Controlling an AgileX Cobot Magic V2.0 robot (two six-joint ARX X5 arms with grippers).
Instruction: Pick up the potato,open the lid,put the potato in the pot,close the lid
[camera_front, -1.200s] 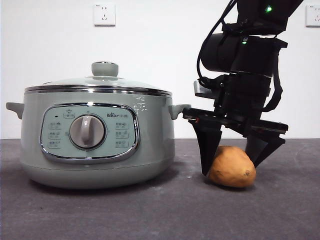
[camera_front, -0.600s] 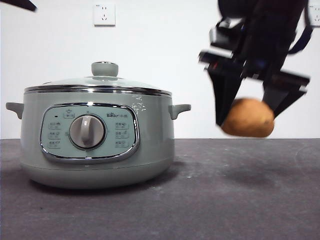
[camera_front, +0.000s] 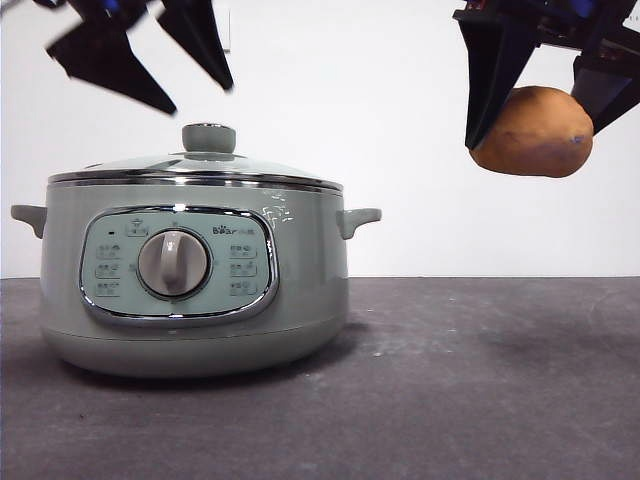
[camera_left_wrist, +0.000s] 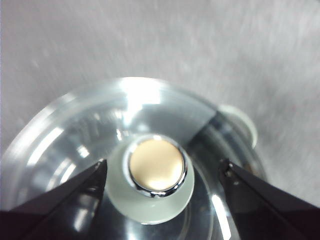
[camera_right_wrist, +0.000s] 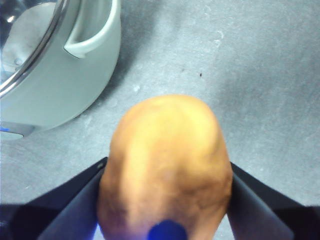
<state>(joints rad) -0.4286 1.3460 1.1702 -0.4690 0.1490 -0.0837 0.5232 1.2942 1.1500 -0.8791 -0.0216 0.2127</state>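
The sage-green pot (camera_front: 190, 280) stands on the dark table at left, its glass lid (camera_front: 200, 165) shut on it with the knob (camera_front: 209, 137) on top. My left gripper (camera_front: 165, 75) hangs open just above the lid, left of the knob; in the left wrist view its jaws stand either side of the knob (camera_left_wrist: 156, 167) without touching it. My right gripper (camera_front: 545, 85) is shut on the orange-brown potato (camera_front: 533, 132) and holds it high at the right, above the table. The right wrist view shows the potato (camera_right_wrist: 167, 165) between the jaws, with the pot (camera_right_wrist: 55, 65) off to one side.
The pot's side handle (camera_front: 358, 218) sticks out toward the right arm. A wall socket shows behind the left gripper. The dark table (camera_front: 480, 400) stretches to the right of the pot.
My right gripper has lifted the potato from the table to about the height of the pot's lid. My left gripper has come down into view over the lid.
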